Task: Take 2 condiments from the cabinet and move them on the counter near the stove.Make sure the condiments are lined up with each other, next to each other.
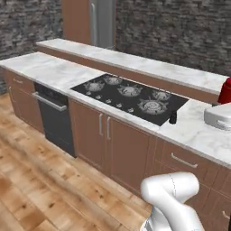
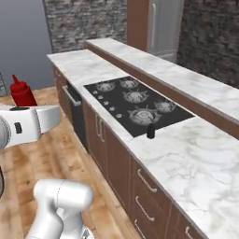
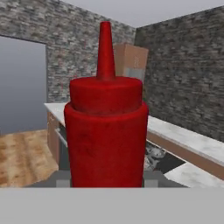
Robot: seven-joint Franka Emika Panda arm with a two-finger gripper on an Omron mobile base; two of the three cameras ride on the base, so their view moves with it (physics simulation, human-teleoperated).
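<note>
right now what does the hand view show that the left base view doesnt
Hand view alone: the red squeeze bottle's pointed nozzle and full body, close up and upright. Left base view alone: the black shaker standing on the counter just right of the stove, plus the lower cupboards. Both share the red bottle, marble counter and stone wall.

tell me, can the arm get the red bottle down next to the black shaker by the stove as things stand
Probably yes. The gripper is shut on the red bottle, held upright. The black shaker stands on the counter at the stove's near corner, with bare marble beside it and nothing between.
</note>
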